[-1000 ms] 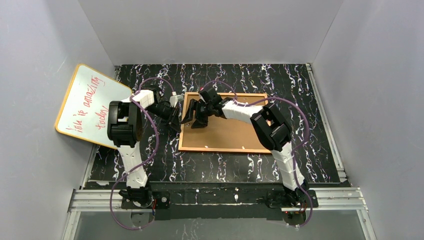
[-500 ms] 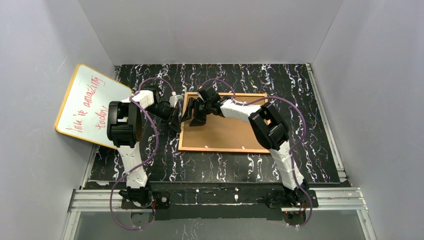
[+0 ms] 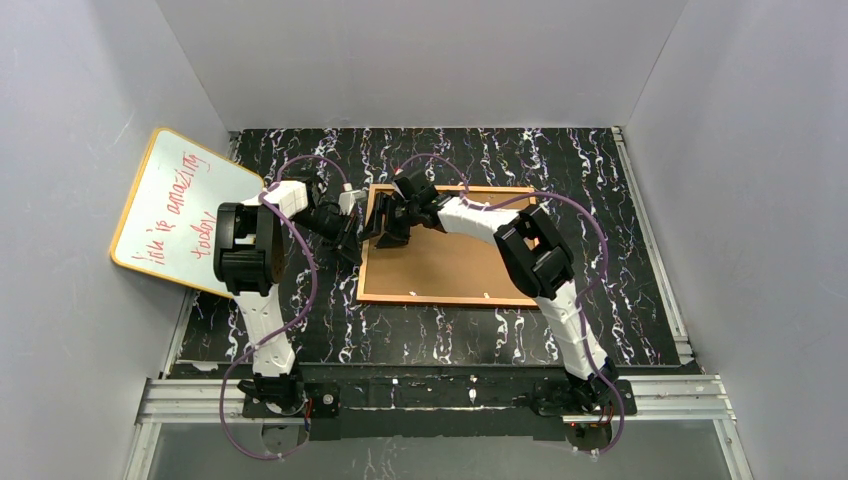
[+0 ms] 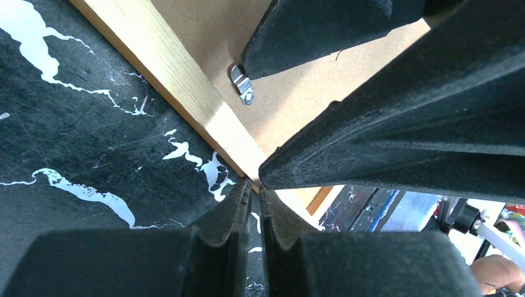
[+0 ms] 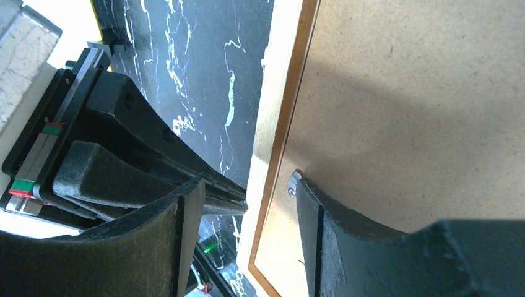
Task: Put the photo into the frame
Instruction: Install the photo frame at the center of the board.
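Note:
The frame [image 3: 450,268] lies face down on the black marbled table, brown board back up. The photo is not in view. My left gripper [image 3: 350,238] is shut and empty, its tips [image 4: 255,185] touching the frame's pale wooden left edge [image 4: 179,80] from outside. My right gripper [image 3: 386,226] is open over that same edge [image 5: 249,185]. One finger [image 5: 347,247] rests on the board back [image 5: 421,111] against a small metal clip [image 5: 292,184]. The other finger [image 5: 155,247] hangs outside the frame, above the left gripper. The clip also shows in the left wrist view [image 4: 242,85].
A yellow-edged whiteboard [image 3: 180,210] with red writing leans against the left wall, close behind the left arm. Grey walls enclose the table on three sides. A metal rail [image 3: 430,392] runs along the near edge.
My right gripper has moved a little left and away from me across the board back, to the frame's left edge. The left arm and frame have not moved.

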Controlling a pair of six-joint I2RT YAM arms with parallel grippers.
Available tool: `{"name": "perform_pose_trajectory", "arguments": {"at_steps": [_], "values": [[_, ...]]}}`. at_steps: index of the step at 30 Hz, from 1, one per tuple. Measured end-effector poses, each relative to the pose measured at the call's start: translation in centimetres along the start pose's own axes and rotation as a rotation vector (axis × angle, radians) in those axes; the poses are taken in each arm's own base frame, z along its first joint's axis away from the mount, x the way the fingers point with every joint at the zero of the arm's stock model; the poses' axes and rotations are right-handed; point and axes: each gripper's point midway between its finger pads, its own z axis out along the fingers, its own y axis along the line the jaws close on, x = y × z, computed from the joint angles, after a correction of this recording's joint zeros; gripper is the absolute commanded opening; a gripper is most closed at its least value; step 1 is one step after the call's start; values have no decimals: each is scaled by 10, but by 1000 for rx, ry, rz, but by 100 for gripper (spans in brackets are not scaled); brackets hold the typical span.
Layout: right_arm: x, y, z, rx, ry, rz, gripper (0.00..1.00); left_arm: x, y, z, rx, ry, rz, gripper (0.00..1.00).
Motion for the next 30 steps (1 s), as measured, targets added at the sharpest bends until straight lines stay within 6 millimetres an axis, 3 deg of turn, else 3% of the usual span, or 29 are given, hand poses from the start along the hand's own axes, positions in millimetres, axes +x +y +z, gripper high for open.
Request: {"name": "perform_pose_trajectory", "arguments": {"at_steps": [30], "values": [[3,7,10,-69,52,-6,59,0,0,0,-1,0,2,6]]}}
